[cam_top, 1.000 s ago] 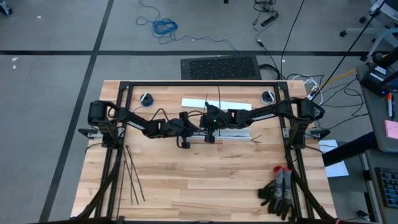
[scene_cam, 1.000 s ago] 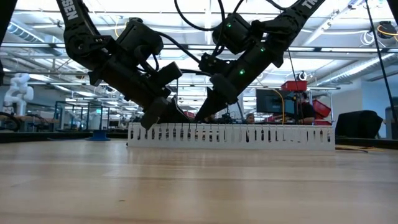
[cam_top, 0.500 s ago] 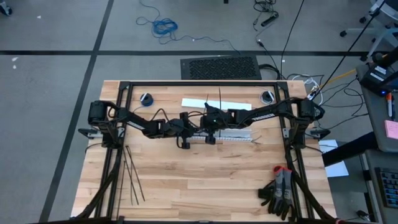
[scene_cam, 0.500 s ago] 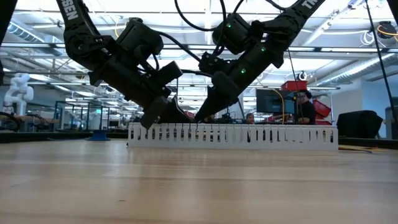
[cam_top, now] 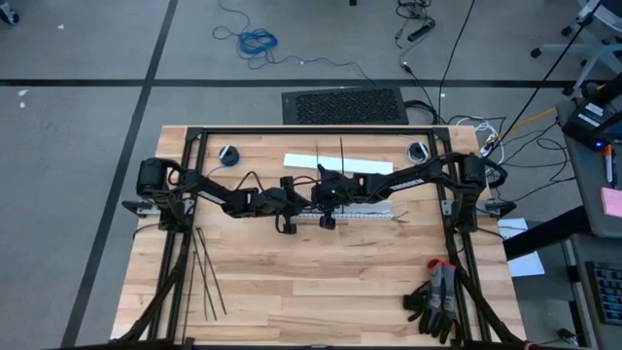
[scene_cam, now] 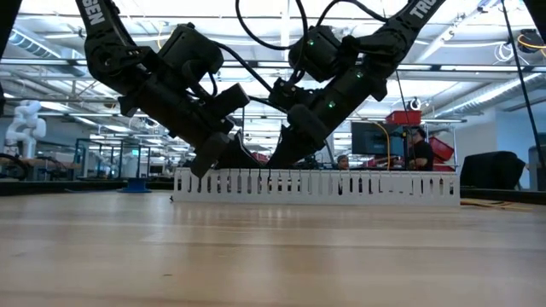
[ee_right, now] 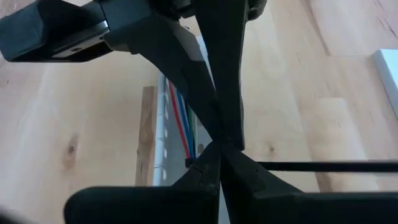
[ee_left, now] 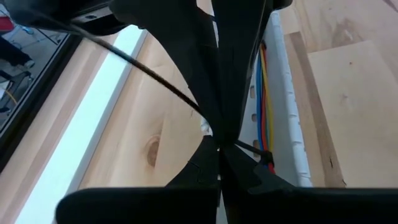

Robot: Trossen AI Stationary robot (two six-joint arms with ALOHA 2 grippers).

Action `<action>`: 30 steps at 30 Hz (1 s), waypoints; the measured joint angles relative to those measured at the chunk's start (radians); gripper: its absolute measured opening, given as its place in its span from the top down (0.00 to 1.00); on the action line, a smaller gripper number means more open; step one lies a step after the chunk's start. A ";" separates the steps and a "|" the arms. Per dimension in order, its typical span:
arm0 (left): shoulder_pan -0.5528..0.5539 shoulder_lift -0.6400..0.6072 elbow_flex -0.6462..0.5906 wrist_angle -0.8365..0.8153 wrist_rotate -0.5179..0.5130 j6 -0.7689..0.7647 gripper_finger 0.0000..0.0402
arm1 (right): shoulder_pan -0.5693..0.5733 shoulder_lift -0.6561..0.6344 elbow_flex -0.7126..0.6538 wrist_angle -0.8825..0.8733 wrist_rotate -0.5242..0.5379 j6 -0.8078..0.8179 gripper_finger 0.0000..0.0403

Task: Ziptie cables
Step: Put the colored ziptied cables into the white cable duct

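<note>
The cables [ee_left: 266, 106], here red, blue and yellow wires, lie lengthwise inside the white slotted duct [cam_top: 364, 212] at mid-table, directly under both gripper tips. In the left wrist view a thin black ziptie [ee_left: 149, 78] runs slantwise from the closed fingertips; in the right wrist view another black strip [ee_right: 323, 165] runs straight out sideways from the closed tips. The left gripper [cam_top: 303, 201] and the right gripper [cam_top: 316, 199] meet nose to nose over the duct's left end, both with jaws fully closed and pinching a ziptie; two thin black ends stand up just behind them toward the far edge. From table height, both slope down to the duct's top edge [scene_cam: 316, 184].

Spare zipties [cam_top: 206, 272] lie fanned on the pale wood table [cam_top: 321, 282], well away on the left gripper's near side. Black gloves [cam_top: 435, 299] with red cuffs sit at the near right corner. A white strip [cam_top: 374, 166] lies behind the grippers.

Beyond the table is a grey floor with a blue coiled cord [cam_top: 258, 41] and a dark mat [cam_top: 344, 105]. The low view shows a bright workshop with a seated person [scene_cam: 418, 149] at monitors.
</note>
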 joint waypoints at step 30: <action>-0.013 0.000 0.001 0.000 0.001 0.003 1.00 | -0.005 -0.034 -0.005 -0.007 0.104 -0.056 1.00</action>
